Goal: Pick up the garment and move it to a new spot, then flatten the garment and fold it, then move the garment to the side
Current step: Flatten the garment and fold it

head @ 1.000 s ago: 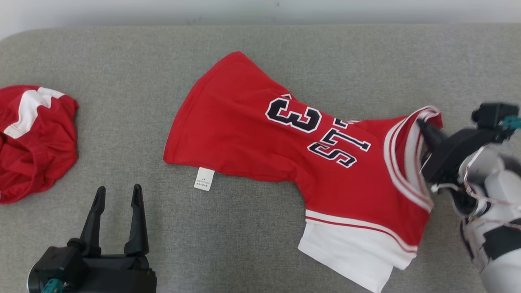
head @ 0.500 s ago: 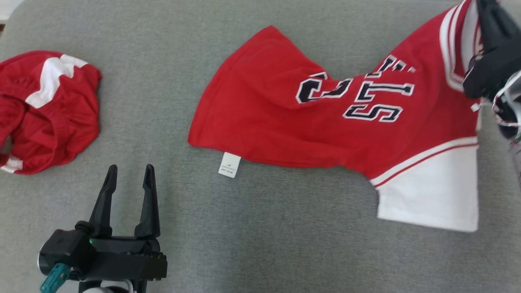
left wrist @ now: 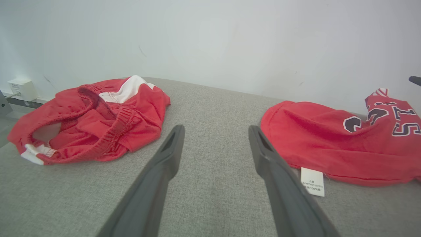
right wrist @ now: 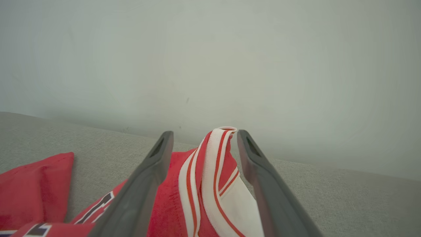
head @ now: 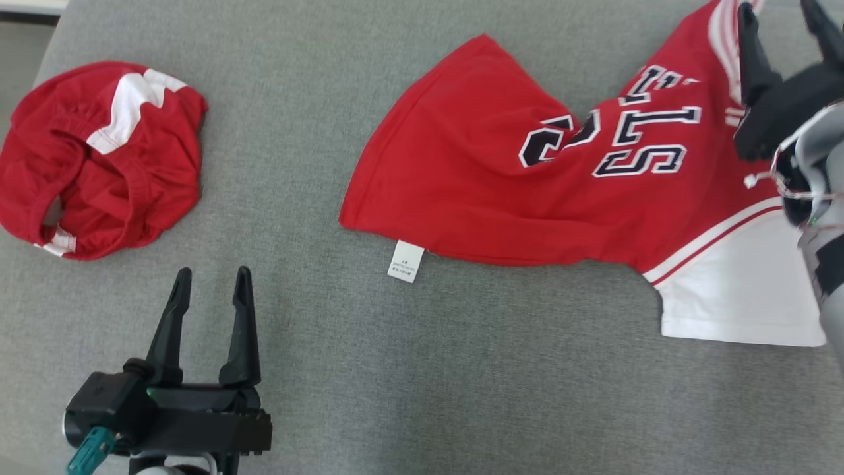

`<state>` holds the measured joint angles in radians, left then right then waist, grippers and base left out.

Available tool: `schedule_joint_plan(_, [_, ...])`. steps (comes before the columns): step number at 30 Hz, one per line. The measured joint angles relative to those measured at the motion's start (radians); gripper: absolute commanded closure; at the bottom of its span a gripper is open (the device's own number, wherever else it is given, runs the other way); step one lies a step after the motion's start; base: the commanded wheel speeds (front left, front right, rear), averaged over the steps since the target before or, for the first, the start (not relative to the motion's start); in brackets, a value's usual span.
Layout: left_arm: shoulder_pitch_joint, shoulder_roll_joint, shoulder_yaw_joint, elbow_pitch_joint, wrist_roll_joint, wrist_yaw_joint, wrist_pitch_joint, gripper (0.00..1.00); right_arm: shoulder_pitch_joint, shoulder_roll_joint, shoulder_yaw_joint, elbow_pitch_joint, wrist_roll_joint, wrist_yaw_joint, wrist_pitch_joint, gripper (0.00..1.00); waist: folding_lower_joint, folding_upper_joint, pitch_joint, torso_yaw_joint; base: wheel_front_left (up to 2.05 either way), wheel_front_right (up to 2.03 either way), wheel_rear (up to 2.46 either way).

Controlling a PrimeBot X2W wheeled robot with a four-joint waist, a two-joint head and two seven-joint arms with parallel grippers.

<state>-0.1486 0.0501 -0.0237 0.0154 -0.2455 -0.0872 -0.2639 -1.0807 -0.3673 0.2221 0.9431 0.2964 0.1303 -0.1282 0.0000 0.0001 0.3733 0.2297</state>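
The jersey (head: 488, 185) is lying rumpled across the right of the table (head: 395, 369). My right jaws are standing apart, its striped trim (right wrist: 215, 154) rising between them, unclamped. My left jaws are hovering apart, near the shorts (head: 99, 158).

The garment (head: 475, 165) is soft red knit cloth with a matt finish. Its dark lettering (head: 639, 161) looks smoother. The trim (right wrist: 213, 158) at the neck is ribbed white-and-red cloth, and the label (head: 405, 261) is thin, white and printed. The counter (head: 422, 396) is covered in coarse grey woven fabric. The shorts (head: 132, 191) are red cloth with a gathered, ribbed waistband. The left gripper (head: 213, 274) looks like dark matt plastic.
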Motion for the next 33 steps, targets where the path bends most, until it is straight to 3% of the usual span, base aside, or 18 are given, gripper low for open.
schedule_joint_plan(8, [0.043,0.0,0.043,0.006,0.02,0.008,0.0,0.0,0.151,0.018,-0.007,-0.017,0.073,0.0,-0.098,0.0,-0.0002,0.0,-0.068,-0.039,0.0,0.0,0.0])
schedule_joint_plan(16, [0.098,0.0,0.091,0.003,0.033,0.017,0.0,0.0,0.402,0.034,-0.016,-0.276,0.079,0.0,-0.133,0.0,-0.0002,-0.0001,-0.145,-0.121,0.0,0.0,0.0])
schedule_joint_plan(24, [0.123,0.0,0.113,0.02,0.058,0.016,0.0,0.0,0.654,0.089,-0.064,-0.529,-0.021,0.0,-0.134,0.0,-0.0003,-0.0001,-0.223,-0.199,0.0,0.0,0.0])
schedule_joint_plan(33, [0.17,0.0,0.107,0.035,0.077,0.016,0.0,0.0,0.896,0.2,-0.151,-0.63,-0.098,0.0,-0.136,0.0,-0.0003,-0.0002,-0.306,-0.24,0.0,0.0,0.0])
